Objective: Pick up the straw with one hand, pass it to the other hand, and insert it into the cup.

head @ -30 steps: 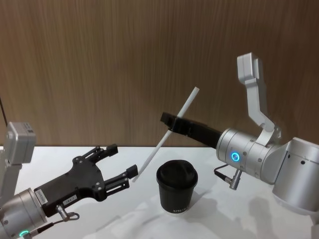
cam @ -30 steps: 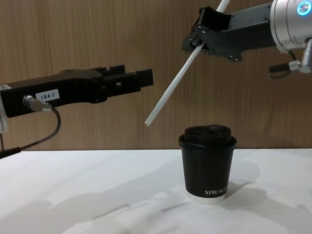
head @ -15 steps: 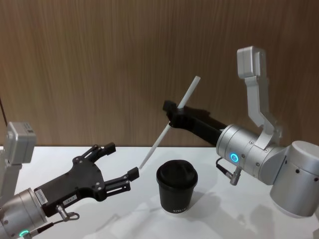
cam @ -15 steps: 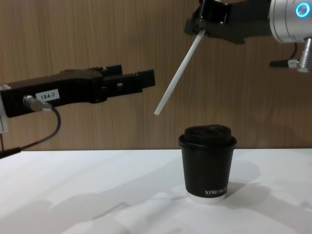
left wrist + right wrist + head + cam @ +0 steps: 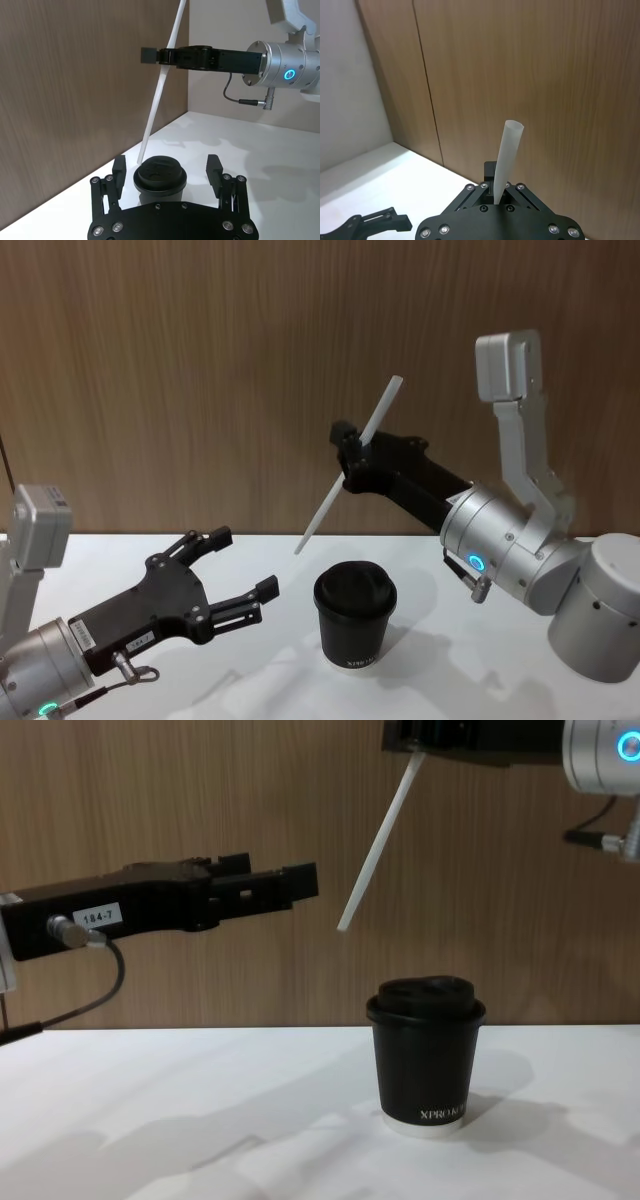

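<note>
The thin, straight white straw point(image 5: 330, 496) is in the air, clamped between the closed fingers of the plain black two-finger right gripper point(image 5: 352, 452). This gripper reaches in from the robot's right on a black forearm with a silver-grey joint behind it. The fingers pinch the straw somewhat above its middle, so the longer part hangs below the grip and a shorter part sticks out above. Its long axis is tilted rather than upright: the upper end points up and toward the robot's right, the lower end down and toward the robot's left. In the chest view the lower end hangs higher than the cup's lid and off to its left, well apart from it and touching nothing. In the right wrist view the straw rises from between the fingers, its open top end showing

The small black paper cup point(image 5: 355, 628) with a black domed lid and a white bottom rim stands upright on the white table point(image 5: 250, 685), in front of the brown wood-panel wall point(image 5: 200, 360)

The long black left gripper point(image 5: 245, 560) with the white "184-7" label point(image 5: 99, 916) hovers above the table to the left of the cup, pointing toward it. Its two fingers are spread apart and hold nothing. In the chest view its tips are near the straw's lower end but apart from it, and higher than the lid
</note>
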Available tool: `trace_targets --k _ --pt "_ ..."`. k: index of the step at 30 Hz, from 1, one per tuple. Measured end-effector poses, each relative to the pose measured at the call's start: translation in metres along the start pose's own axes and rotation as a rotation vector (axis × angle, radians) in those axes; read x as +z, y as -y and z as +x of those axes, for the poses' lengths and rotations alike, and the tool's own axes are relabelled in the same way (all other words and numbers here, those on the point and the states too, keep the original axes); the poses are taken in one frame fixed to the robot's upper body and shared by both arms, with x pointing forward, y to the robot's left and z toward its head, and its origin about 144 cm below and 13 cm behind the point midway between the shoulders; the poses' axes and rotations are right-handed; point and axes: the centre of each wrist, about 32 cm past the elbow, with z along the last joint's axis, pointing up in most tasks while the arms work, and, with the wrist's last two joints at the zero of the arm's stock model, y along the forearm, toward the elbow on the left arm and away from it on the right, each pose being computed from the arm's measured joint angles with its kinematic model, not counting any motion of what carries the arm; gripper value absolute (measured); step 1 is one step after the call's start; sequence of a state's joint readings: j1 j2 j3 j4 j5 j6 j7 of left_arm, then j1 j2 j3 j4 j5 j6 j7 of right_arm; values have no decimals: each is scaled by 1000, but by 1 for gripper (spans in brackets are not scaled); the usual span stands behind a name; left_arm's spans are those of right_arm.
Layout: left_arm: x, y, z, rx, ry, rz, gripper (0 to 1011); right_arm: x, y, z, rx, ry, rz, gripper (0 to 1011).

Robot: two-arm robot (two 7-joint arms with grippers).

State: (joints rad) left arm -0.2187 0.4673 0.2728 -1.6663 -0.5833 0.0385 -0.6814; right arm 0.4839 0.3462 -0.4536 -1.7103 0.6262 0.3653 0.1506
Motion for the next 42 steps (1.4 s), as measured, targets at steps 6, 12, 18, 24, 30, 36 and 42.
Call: trace_targets --k 6,12,18,24,30,36,42 --pt "0 0 0 0 0 0 1000 -2 4 4 30 109 42 2" --pt "0 0 0 0 0 0 1000 -2 8 11 75 227 72 2" --pt "0 0 0 0 0 0 999 -1 14 19 134 340 81 2" --pt "0 0 0 0 0 0 1000 2 20 27 204 428 78 2" --pt "0 0 0 0 0 0 1000 3 23 33 250 471 69 2" --pt "0 0 0 0 0 0 1000 3 24 37 285 500 61 2" --pt "0 0 0 0 0 0 1000 2 24 40 299 520 55 2"
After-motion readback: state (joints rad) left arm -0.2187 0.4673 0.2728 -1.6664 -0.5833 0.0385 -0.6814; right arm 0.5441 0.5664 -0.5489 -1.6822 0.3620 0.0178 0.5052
